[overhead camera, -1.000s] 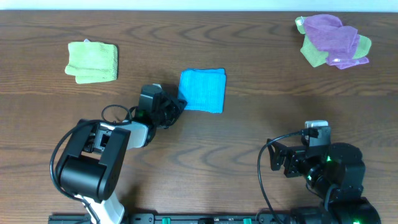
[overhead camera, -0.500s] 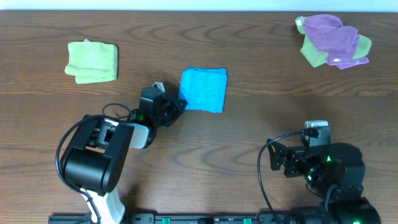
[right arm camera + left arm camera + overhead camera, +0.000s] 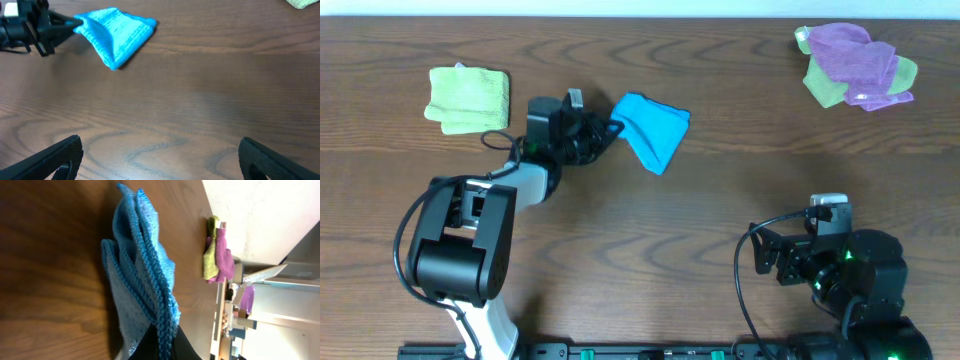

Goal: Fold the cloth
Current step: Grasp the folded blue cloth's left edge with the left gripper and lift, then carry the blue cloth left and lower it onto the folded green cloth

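The sky-blue cloth (image 3: pixel 654 130) is folded into a bunched wedge near the table's middle back. My left gripper (image 3: pixel 614 127) is shut on its left corner and holds it raised, so the cloth hangs tilted. In the left wrist view the cloth (image 3: pixel 140 275) shows as stacked stitched edges pinched between my fingers (image 3: pixel 162 347). In the right wrist view the cloth (image 3: pixel 116 32) lies at the upper left with the left gripper on it. My right gripper (image 3: pixel 160 155) is open and empty, raised near the table's front right (image 3: pixel 782 255).
A folded light green cloth (image 3: pixel 468 98) lies at the back left. A purple cloth on a green one (image 3: pixel 855 62) sits at the back right corner. The table's far edge runs just behind them.
My left gripper has swung up and back with the cloth's corner in it, lifting the cloth from flat into a tilted bunch. The right arm has not moved.
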You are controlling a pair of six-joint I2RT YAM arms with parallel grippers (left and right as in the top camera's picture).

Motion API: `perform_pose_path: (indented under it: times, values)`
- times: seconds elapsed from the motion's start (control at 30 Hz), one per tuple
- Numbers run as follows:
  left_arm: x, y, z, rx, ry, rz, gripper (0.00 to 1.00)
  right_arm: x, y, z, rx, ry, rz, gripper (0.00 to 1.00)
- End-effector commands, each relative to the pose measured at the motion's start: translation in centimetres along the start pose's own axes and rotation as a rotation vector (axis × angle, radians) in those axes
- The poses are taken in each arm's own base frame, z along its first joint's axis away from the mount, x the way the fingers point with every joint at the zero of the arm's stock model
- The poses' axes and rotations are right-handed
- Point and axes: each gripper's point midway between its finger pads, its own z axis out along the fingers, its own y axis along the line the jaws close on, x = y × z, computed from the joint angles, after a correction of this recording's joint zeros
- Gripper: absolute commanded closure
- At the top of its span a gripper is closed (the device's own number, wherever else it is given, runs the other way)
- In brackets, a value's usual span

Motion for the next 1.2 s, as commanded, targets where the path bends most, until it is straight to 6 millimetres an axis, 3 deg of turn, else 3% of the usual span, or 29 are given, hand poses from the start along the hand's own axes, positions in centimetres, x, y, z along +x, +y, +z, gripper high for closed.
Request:
perform_pose_path:
  times: [0.0,0.3,0.67,0.93,1.17]
  values:
    - [-1.4,-2.0,0.0,0.041,0.011,0.038,0.94,0.2,-0.3,0.1,0.010,0.003,0.018,0.01]
    - [-7.8,-5.9,-2.2,0.041,-0.063,0.069,0.94,0.2,-0.3,0.1,0.010,0.003,0.018,0.01]
    - [-16.6,-7.7,-8.8,-0.051,-0.229,0.117,0.94,0.2,-0.3,0.1,0.010,0.002,0.018,0.01]
    - [-20.6,-5.7,-13.1,-0.088,-0.346,0.078,0.94,0.2,-0.3,0.1,0.010,0.003,0.018,0.01]
    - [-22.6,-4.2,-15.0,-0.150,-0.440,0.073,0.95,0.2,-0.3,0.1,0.010,0.003,0.018,0.01]
